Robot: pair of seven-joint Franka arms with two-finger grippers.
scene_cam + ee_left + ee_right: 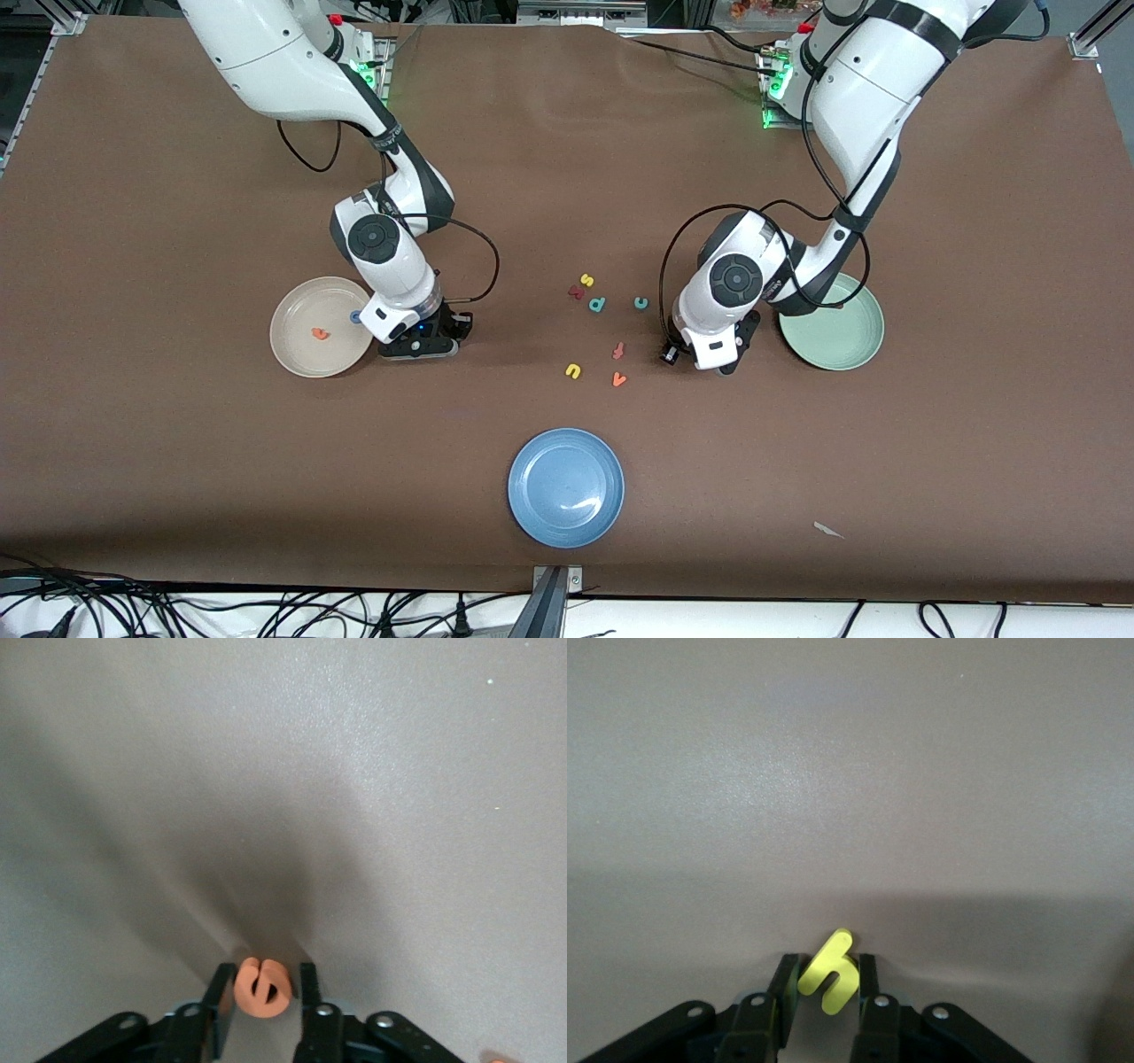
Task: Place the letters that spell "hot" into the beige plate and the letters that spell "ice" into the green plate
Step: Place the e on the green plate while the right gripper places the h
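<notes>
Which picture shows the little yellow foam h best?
The right wrist view: the small yellow foam letter h sits big and clear between the right gripper fingers. The front view hides it under that arm beside the beige plate; the left wrist view misses it.

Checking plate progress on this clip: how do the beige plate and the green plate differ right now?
The beige plate holds an orange letter, with a blue letter at its rim; the green plate shows no letters. The beige plate lies toward the right arm's end of the table, the green plate toward the left arm's. Both are round, shallow and similar in size.
</notes>
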